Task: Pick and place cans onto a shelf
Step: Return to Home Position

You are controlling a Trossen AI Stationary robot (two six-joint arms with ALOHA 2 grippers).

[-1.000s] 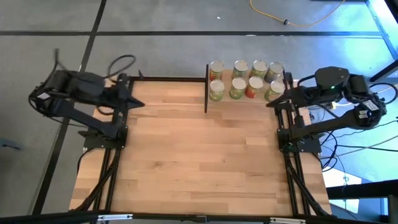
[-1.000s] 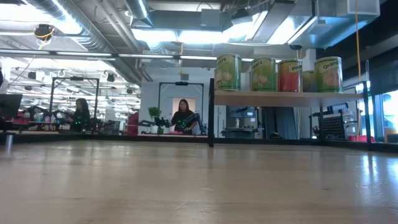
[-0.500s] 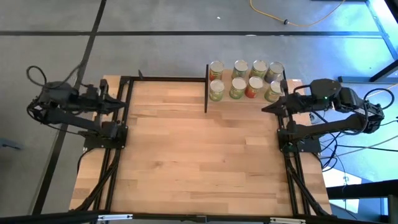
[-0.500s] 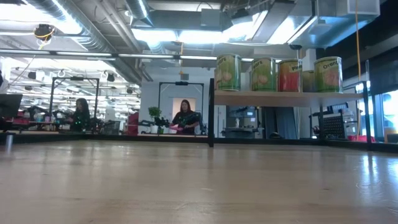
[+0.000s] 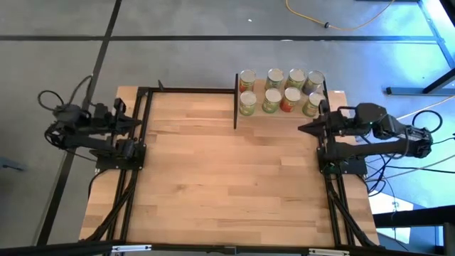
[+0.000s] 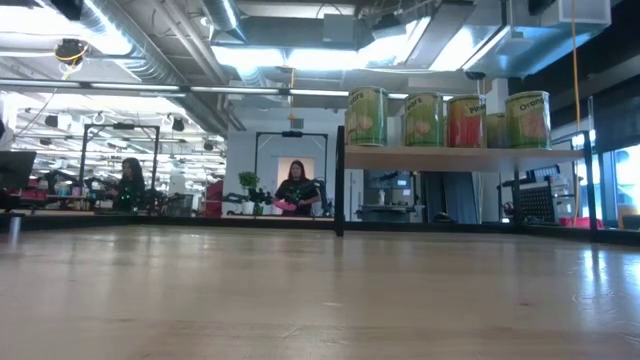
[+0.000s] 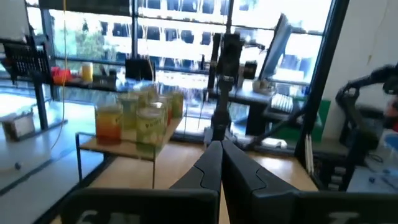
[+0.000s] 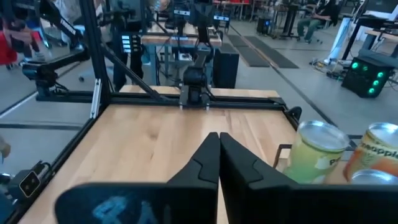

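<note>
Now counted eight cans (image 5: 279,91) on shelf (image 6: 450,157); judged placing done. Noted left claw (image 5: 142,122) and right claw (image 5: 303,129) pinched closed, empty, at opposite bench (image 5: 227,178) edges.

**Eight cans upright in two rows on the shelf**

All eight cans (image 5: 271,100) stand upright on the shelf (image 6: 460,157). Four line its front edge and four its back edge, close together, with pale shiny tops up. Most labels are green or yellow. The orange-red can (image 6: 466,122) stands third from the panel (image 5: 235,107) in the front row. The shelf is a light-wood board raised on a thin black frame, with the black upright panel at its left end. It stands at the far edge of the tabletop (image 5: 227,178), towards the right corner.
</note>
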